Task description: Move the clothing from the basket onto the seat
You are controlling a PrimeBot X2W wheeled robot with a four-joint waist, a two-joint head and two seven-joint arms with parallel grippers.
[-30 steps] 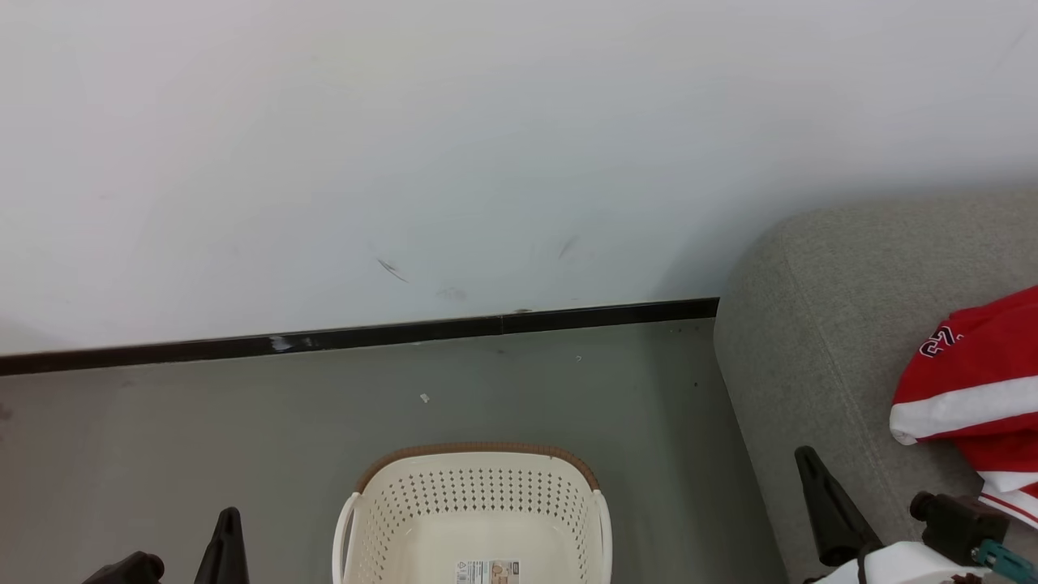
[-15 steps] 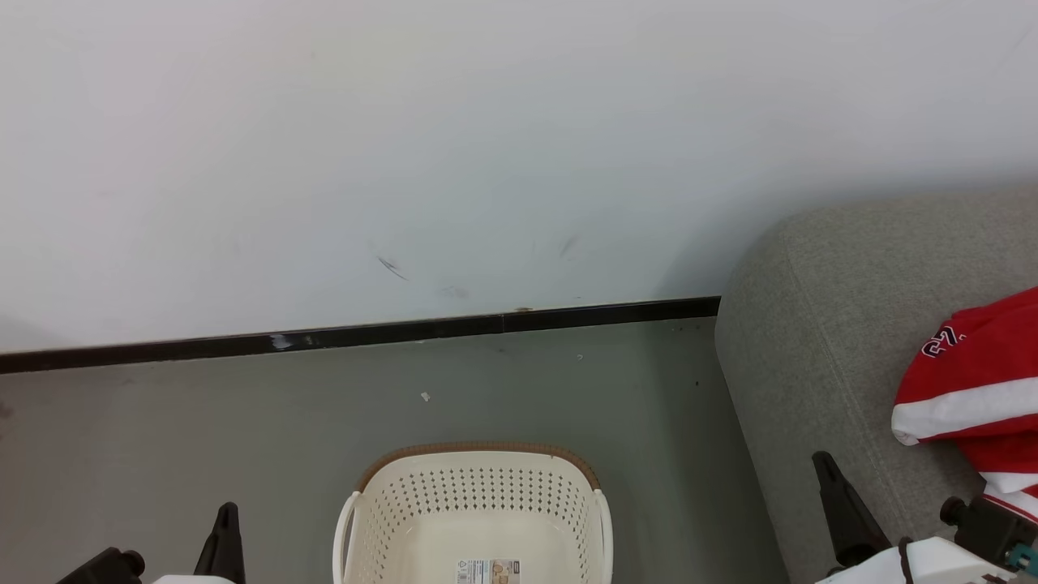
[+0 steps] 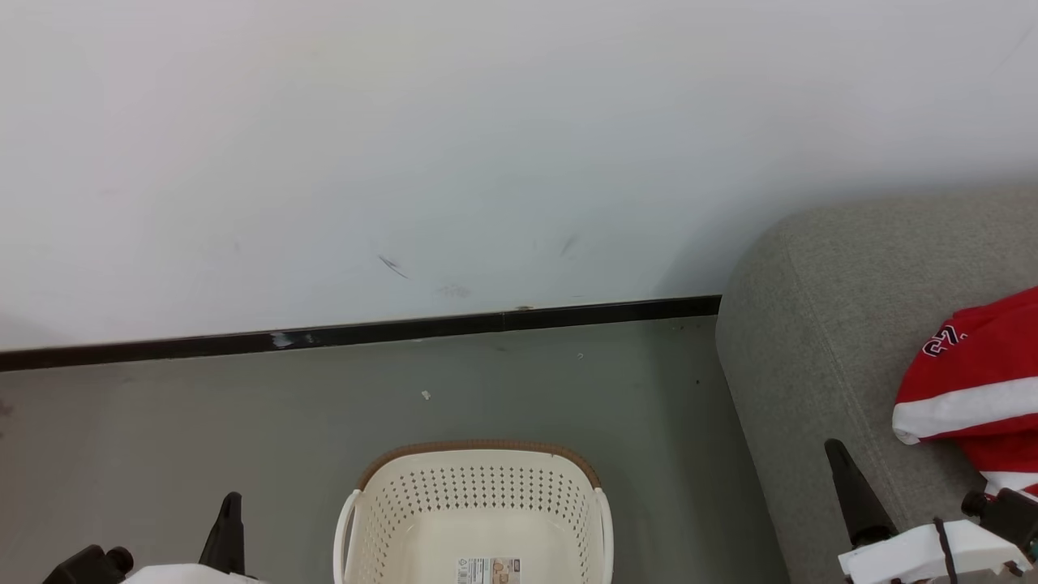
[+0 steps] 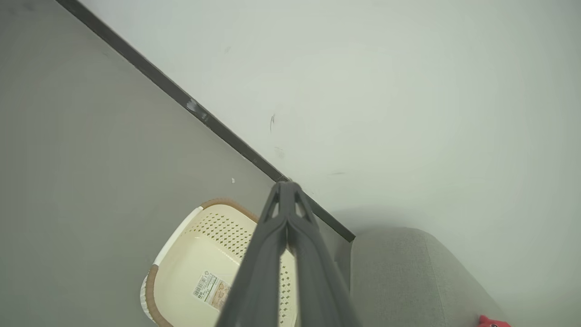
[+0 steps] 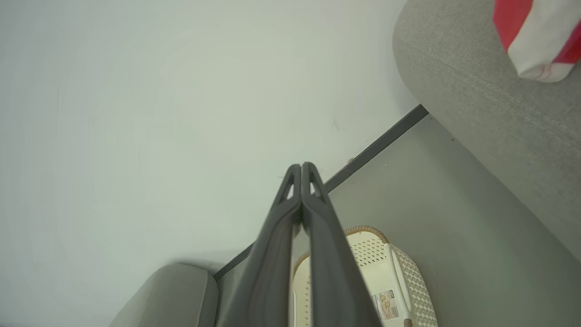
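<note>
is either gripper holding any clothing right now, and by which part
Nothing is held. Left gripper and right gripper have jaws shut empty; the clothing lies on the seat.

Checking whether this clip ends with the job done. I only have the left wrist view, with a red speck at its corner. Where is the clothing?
Observer: In the head view the clothing lies on the seat, red with a white band.
Operator: Is anything left behind? My view is partly blocked.
Observer: The head view shows the basket floor bare but for a label; its near end is cut off.
Operator: And the right gripper?
Observer: The right wrist view shows the right gripper shut, holding nothing.
</note>
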